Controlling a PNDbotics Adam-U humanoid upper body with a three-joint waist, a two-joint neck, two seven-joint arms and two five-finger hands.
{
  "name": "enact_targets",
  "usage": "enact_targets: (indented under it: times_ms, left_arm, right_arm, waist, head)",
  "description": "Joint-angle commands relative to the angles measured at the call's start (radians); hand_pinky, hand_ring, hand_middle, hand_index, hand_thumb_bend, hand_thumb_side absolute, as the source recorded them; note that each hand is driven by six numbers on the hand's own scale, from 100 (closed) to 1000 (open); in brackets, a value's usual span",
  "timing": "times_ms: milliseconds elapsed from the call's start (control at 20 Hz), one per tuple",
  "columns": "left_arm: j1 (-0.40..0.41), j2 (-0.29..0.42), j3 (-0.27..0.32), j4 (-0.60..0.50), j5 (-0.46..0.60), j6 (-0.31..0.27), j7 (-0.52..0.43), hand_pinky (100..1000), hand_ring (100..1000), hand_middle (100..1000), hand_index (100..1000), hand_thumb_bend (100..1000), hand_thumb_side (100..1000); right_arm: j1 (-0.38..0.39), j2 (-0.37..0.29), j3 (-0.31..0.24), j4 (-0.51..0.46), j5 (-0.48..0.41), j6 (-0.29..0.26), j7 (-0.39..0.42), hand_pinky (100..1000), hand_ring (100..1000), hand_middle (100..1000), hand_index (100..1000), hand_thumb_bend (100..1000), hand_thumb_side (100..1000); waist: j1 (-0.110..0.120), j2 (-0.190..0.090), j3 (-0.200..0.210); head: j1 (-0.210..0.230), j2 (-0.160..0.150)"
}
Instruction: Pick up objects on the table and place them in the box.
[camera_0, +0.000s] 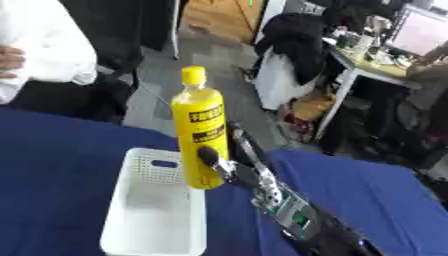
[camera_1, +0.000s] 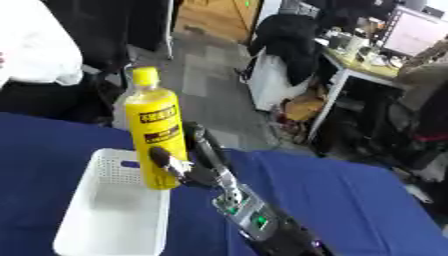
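While the white box (camera_0: 131, 235) is sitting on the blue table (camera_0: 376, 195), the robot's right hand (camera_0: 229, 167) is gripping an upright yellow bottle (camera_0: 199, 125), fingers curled round it, above the box's right rim. Its black label lettering is unreadable.

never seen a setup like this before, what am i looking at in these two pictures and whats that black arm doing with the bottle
Both pictures come from one stereo camera in a humanoid robot's head, left eye and right eye, looking down at a table with a blue cloth. The black and silver arm is the robot's right arm. Its right hand has fingers curled round a tall yellow plastic bottle with a yellow cap, held upright at the edge of a white perforated plastic box. The left hand is not in view.
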Motion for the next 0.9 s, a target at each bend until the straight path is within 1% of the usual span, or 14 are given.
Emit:
enact_targets:
  times_ms: [50, 100, 150, 200, 250, 300, 350, 400, 500, 650, 750, 800, 850, 900]
  left_arm:
    - [-0.022, -0.01, 0.007, -0.013, 0.007, 0.001, 0.013, 665, 594, 765, 786, 352, 886]
    - [-0.024, -0.012, 0.007, -0.013, 0.008, 0.001, 0.014, 665, 593, 765, 786, 356, 885]
    - [-0.025, -0.013, 0.006, -0.013, 0.008, 0.002, 0.014, 665, 593, 765, 786, 350, 885]
    - [-0.026, -0.014, 0.005, -0.013, 0.009, 0.002, 0.013, 665, 593, 766, 786, 350, 886]
    - [-0.027, -0.014, 0.003, -0.013, 0.01, 0.004, 0.012, 665, 593, 766, 785, 349, 885]
    - [-0.028, -0.015, 0.001, -0.013, 0.01, 0.007, 0.01, 665, 593, 767, 785, 349, 884]
    - [-0.029, -0.014, 0.0, -0.013, 0.011, 0.008, 0.009, 665, 593, 766, 785, 348, 884]
    - [-0.029, -0.014, 0.0, -0.013, 0.011, 0.009, 0.008, 665, 592, 766, 784, 349, 885]
    - [-0.03, -0.013, 0.001, -0.013, 0.013, 0.009, 0.01, 664, 591, 764, 783, 349, 885]
    - [-0.03, -0.01, 0.0, -0.013, 0.013, 0.01, 0.01, 665, 590, 764, 782, 349, 884]
    - [-0.03, -0.009, -0.002, -0.013, 0.013, 0.009, 0.008, 665, 590, 764, 782, 347, 883]
    - [-0.03, -0.008, -0.002, -0.013, 0.013, 0.008, 0.007, 665, 590, 764, 782, 348, 883]
    - [-0.03, -0.007, -0.003, -0.013, 0.013, 0.007, 0.005, 664, 590, 764, 782, 347, 883]
    - [-0.03, -0.005, -0.004, -0.013, 0.012, 0.006, 0.003, 665, 590, 764, 782, 346, 882]
  right_arm:
    - [-0.014, -0.041, -0.02, -0.002, 0.041, -0.006, 0.0, 100, 100, 100, 235, 189, 742]
    - [-0.016, -0.044, -0.024, -0.004, 0.07, -0.011, -0.006, 100, 100, 100, 270, 247, 701]
    - [-0.018, -0.049, -0.027, -0.007, 0.119, -0.012, -0.009, 100, 100, 201, 366, 322, 716]
    - [-0.019, -0.051, -0.027, -0.01, 0.172, -0.009, -0.009, 100, 270, 403, 553, 554, 708]
    - [-0.018, -0.055, -0.017, -0.008, 0.243, 0.003, 0.026, 212, 516, 619, 756, 808, 765]
    - [-0.018, -0.055, -0.012, -0.005, 0.312, 0.019, 0.071, 519, 706, 788, 872, 947, 791]
    - [-0.017, -0.051, -0.012, -0.002, 0.373, 0.036, 0.118, 592, 749, 827, 885, 983, 801]
    - [-0.017, -0.047, -0.017, -0.003, 0.416, 0.047, 0.151, 682, 795, 874, 924, 1000, 815]
    - [-0.015, -0.042, -0.03, -0.007, 0.46, 0.053, 0.181, 783, 848, 920, 977, 1000, 838]
    - [-0.015, -0.046, -0.046, -0.014, 0.468, 0.052, 0.161, 776, 854, 915, 973, 1000, 863]
    - [-0.016, -0.051, -0.051, -0.021, 0.466, 0.052, 0.139, 747, 843, 902, 961, 1000, 871]
    - [-0.016, -0.052, -0.051, -0.022, 0.465, 0.052, 0.131, 758, 847, 905, 964, 1000, 869]
    - [-0.016, -0.053, -0.052, -0.023, 0.463, 0.055, 0.123, 726, 834, 897, 955, 1000, 873]
    - [-0.015, -0.054, -0.054, -0.023, 0.459, 0.058, 0.113, 723, 833, 897, 953, 1000, 876]
  waist:
    - [0.01, -0.019, -0.003]
    - [0.01, -0.017, -0.003]
    - [0.01, -0.016, -0.003]
    - [0.01, -0.015, -0.002]
    - [0.01, -0.014, -0.001]
    - [0.01, -0.013, 0.0]
    - [0.01, -0.013, -0.001]
    - [0.01, -0.013, -0.001]
    - [0.01, -0.013, -0.003]
    - [0.01, -0.011, -0.006]
    - [0.01, -0.009, -0.006]
    - [0.01, -0.008, -0.006]
    - [0.01, -0.006, -0.007]
    - [0.01, -0.004, -0.008]
  head:
    - [-0.012, -0.02]
    - [-0.012, -0.022]
    - [-0.011, -0.021]
    - [-0.011, -0.021]
    - [-0.01, -0.019]
    - [-0.01, -0.018]
    - [-0.01, -0.019]
    - [-0.01, -0.02]
    - [-0.009, -0.022]
    - [-0.008, -0.023]
    - [-0.008, -0.023]
    - [-0.008, -0.023]
    - [-0.007, -0.023]
    - [-0.006, -0.023]
